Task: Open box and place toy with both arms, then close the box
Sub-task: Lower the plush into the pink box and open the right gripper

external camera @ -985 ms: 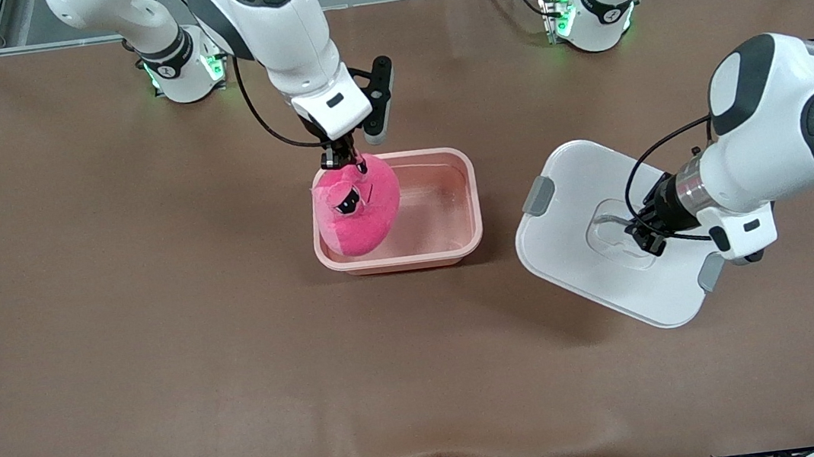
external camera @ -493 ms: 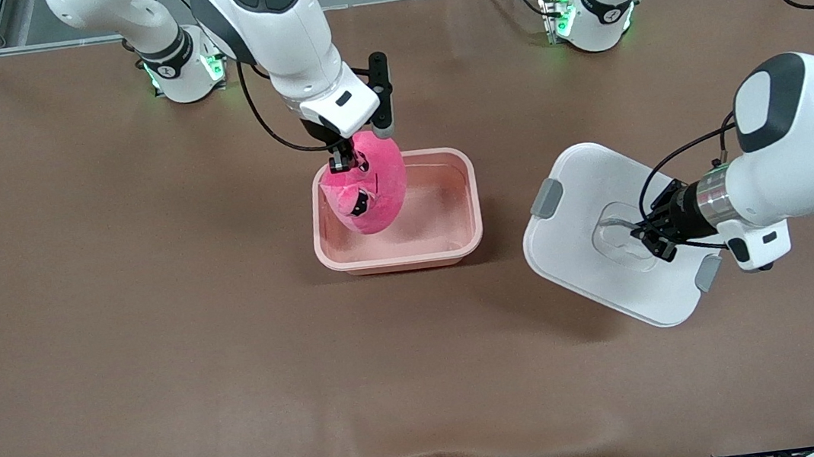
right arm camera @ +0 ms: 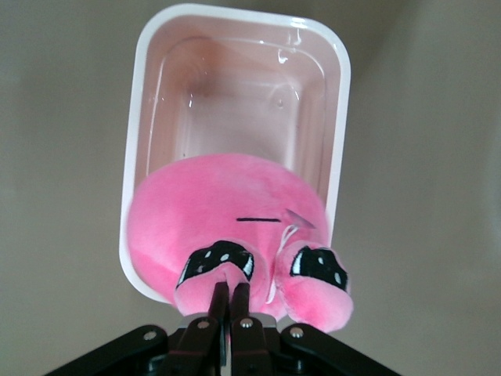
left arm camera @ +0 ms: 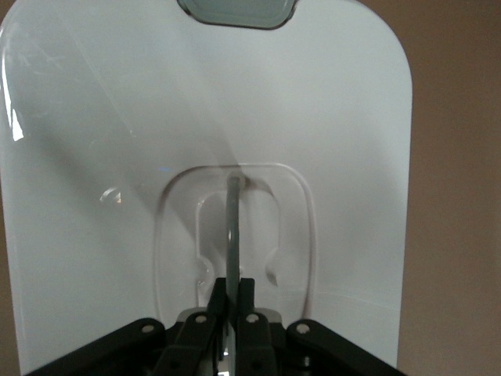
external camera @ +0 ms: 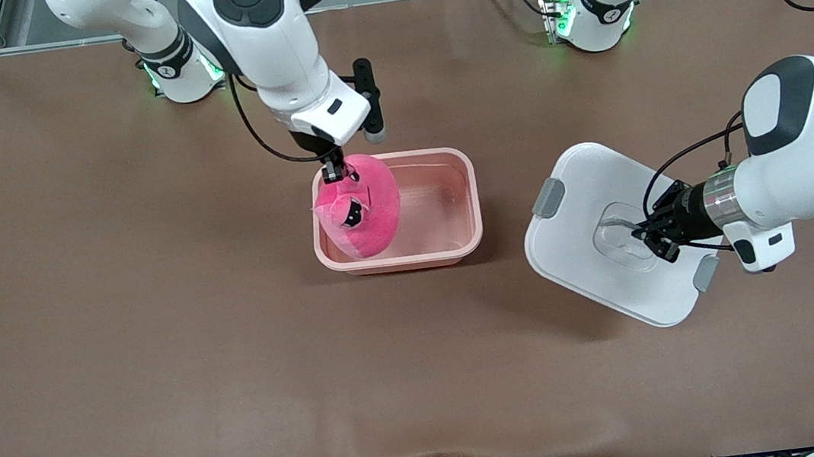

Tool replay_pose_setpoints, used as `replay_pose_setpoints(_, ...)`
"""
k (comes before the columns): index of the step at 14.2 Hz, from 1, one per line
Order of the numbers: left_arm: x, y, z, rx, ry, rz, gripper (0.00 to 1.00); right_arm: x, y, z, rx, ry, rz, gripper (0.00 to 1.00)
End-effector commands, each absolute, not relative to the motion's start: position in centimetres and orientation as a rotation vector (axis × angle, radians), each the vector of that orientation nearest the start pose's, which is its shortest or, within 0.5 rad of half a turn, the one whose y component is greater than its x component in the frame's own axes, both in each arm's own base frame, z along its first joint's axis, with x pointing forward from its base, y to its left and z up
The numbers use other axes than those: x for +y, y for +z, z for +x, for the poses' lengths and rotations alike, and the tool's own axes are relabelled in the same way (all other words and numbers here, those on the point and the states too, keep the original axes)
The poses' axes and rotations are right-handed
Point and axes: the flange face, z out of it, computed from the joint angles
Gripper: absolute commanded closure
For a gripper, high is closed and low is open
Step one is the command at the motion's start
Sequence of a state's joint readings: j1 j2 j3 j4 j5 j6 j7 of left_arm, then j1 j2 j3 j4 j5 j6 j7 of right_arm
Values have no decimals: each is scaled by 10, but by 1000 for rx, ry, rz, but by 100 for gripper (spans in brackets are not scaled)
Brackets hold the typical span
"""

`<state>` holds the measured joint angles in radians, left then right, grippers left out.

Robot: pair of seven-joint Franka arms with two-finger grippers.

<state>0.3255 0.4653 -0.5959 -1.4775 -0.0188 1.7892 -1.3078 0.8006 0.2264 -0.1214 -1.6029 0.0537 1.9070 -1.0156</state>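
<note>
The pale pink box [external camera: 455, 246] stands open in the middle of the table. My right gripper [external camera: 336, 169] is shut on the hot pink toy [external camera: 363, 210] and holds it in the air above the box, at the end toward the right arm's base. In the right wrist view the fingers [right arm camera: 220, 301] pinch a fold of the toy [right arm camera: 227, 204] over the box [right arm camera: 243, 86]. My left gripper [external camera: 652, 237] is shut on the clear handle [left arm camera: 232, 227] of the white lid [external camera: 587, 193] and holds it tilted over the table toward the left arm's end. The lid [left arm camera: 117, 117] fills the left wrist view.
The brown table [external camera: 162, 364] spreads wide around the box. The lid has grey side clips [external camera: 544, 197]. The two arm bases [external camera: 593, 15] stand along the table edge farthest from the front camera.
My right gripper has kept the toy above the box, shifting slightly toward the right arm's end. My left gripper has drawn the lid slightly away from the box.
</note>
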Motion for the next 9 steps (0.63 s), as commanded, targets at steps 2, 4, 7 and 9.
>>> replay_pose_setpoints(2, -115, 442, 657, -1671, 440, -2806, 100, 397, 507, 500, 2386, 126, 2042, 100)
replay_pose_setpoints(4, -115, 440, 657, -1670, 447, -2804, 100, 396, 504, 501, 2384, 121, 2044, 100)
replay_pose_setpoints(7, -116, 436, 657, -1667, 458, -2802, 100, 392, 504, 504, 2378, 121, 2051, 100)
replay_pose_setpoints(9, -117, 435, 657, -1667, 464, -2803, 100, 392, 504, 504, 2379, 121, 2050, 100)
